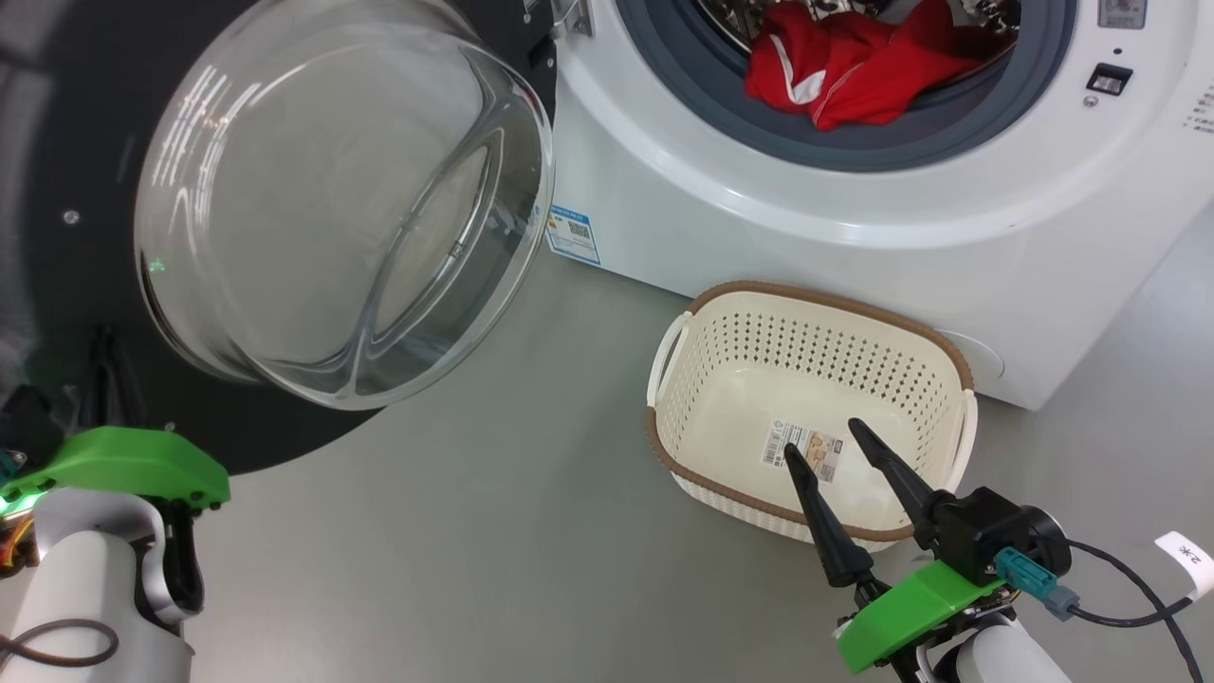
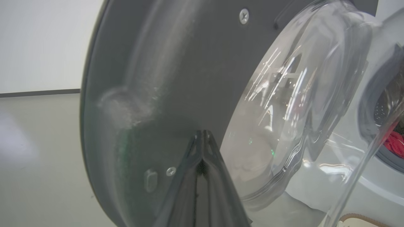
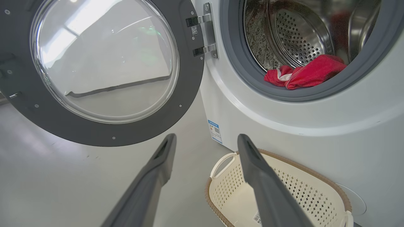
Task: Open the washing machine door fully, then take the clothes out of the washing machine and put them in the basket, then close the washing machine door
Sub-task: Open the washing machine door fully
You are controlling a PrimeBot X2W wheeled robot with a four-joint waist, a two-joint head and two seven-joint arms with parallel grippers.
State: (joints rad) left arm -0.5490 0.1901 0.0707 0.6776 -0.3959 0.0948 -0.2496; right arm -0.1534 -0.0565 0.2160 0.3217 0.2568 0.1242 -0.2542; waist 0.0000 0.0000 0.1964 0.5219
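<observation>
Looking from the head, you find the clothes (image 1: 854, 71) at 1 o'clock in the washing machine (image 1: 664, 190) mouth — soft, light, limp; likely best pinched at a raised fold. Your right gripper (image 1: 821, 437) hangs spread and empty near the basket (image 1: 825, 296) at 5 o'clock. Left wrist: the left gripper (image 2: 202, 135) is clenched on nothing, tips by the washing machine door (image 2: 176, 63). Right wrist: the clothes lie long from 9 to 3 — across the grey ring (image 3: 240, 72).
</observation>
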